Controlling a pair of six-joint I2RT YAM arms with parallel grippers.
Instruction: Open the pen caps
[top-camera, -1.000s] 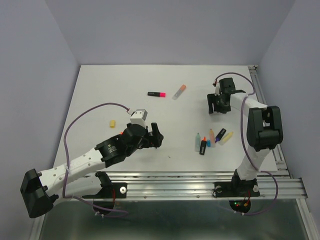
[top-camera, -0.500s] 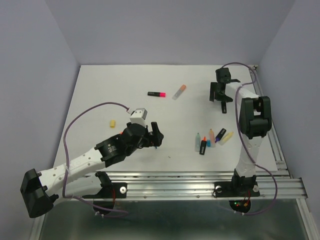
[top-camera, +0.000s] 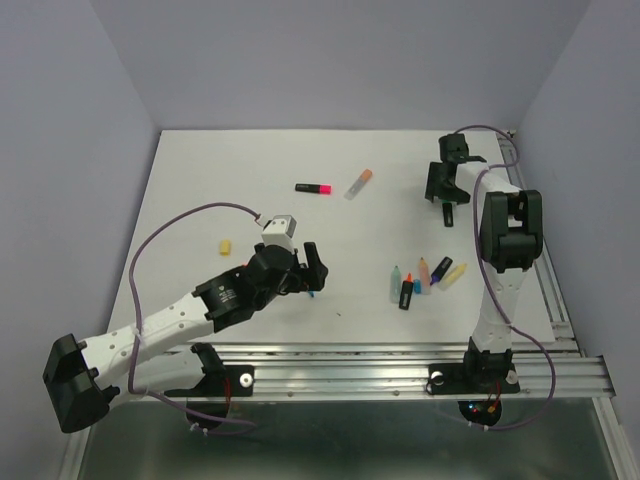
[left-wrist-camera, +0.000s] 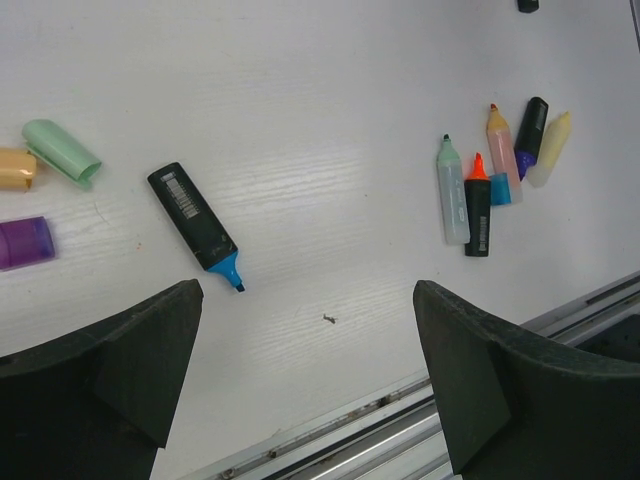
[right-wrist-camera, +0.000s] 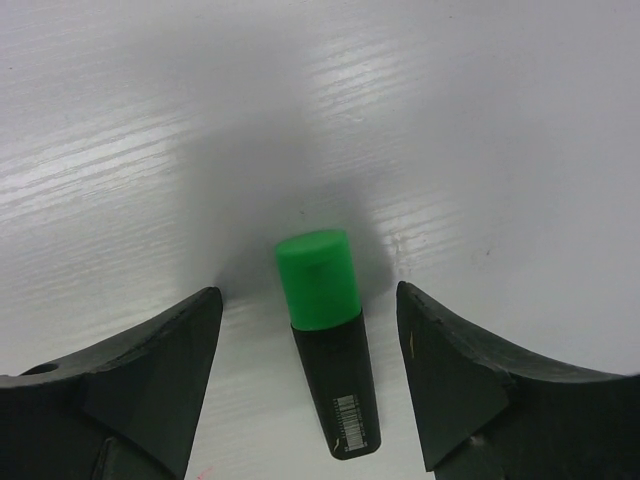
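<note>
— How many caps lie loose?

— Six. The left wrist view shows three at its left edge: a mint cap (left-wrist-camera: 62, 152), a peach cap (left-wrist-camera: 14, 168) just beside it, and a purple cap (left-wrist-camera: 25, 243) a little apart from both. A fourth, the blue cap (left-wrist-camera: 500, 188), sits in the cluster of pens on the near right of the table (top-camera: 200, 180). The fifth, a yellow cap (top-camera: 225, 246), lies alone on the left, and the sixth, an orange-red cap, by the left gripper.

— And how many are on a pen?

— One for certain: the green cap (right-wrist-camera: 317, 278) on a black pen (right-wrist-camera: 340, 395), lying flat at the far right.

— What of the jaws?

— The right gripper (right-wrist-camera: 308, 298) straddles that pen with its jaws parted. Bare table shows on either side, so it grips nothing. The left gripper (left-wrist-camera: 305, 330) is spread wide and empty, over the near middle.

— And the pens, counted?

— Nine.
- Five are in the cluster, tips bare: a pale green pen (left-wrist-camera: 452, 190), an orange-tipped black pen (left-wrist-camera: 478, 203), a peach pen (left-wrist-camera: 500, 153), a purple-tipped black pen (left-wrist-camera: 530, 125) and a pale yellow pen (left-wrist-camera: 550, 145).
- One blue-tipped black pen (left-wrist-camera: 195, 218) lies alone, just ahead of the left fingers (left-wrist-camera: 120, 370).
- Two lie at the far middle: a pink-ended black pen (top-camera: 314, 187) and an orange-ended translucent pen (top-camera: 358, 183). They are too small to tell cap from tip.
- The green-capped one is the ninth.
</note>
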